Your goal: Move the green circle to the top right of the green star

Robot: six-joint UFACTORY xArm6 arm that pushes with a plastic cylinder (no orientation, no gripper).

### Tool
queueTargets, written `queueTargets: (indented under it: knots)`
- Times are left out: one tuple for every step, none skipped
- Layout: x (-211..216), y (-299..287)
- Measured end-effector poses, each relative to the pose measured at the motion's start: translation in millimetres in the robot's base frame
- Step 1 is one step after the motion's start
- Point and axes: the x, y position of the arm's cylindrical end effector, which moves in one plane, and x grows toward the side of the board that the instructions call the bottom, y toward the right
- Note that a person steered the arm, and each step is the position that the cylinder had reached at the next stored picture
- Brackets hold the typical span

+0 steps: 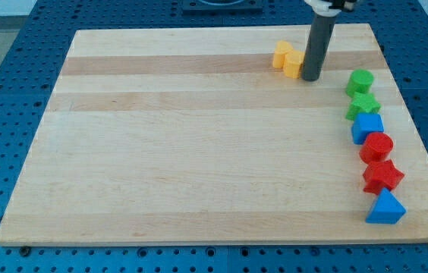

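My tip (310,79) is a bare rod, no jaws to spread or pinch. It sits touching the right side of the yellow blocks (287,59), well left of the green circle (360,80). Circle is at the head of the right-edge column, touching the green star (363,105) directly below it. Step in hand, I judge: approach, no contact with the circle. Next move: get to the circle's left side, nudge it right so it sits up-right of the star. Count: two yellow, two green, two red, two blue.

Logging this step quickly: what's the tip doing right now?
My tip: holding nothing, set against the right side of the yellow blocks, left of the green circle.
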Motion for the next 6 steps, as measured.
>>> queueTargets:
  knots:
    - [0.0, 20.4]
    - [0.0, 42.6]
    - [-4.6, 64.5]
    - [-4.6, 66.2]
    - [14.7, 66.2]
    - [29.0, 66.2]
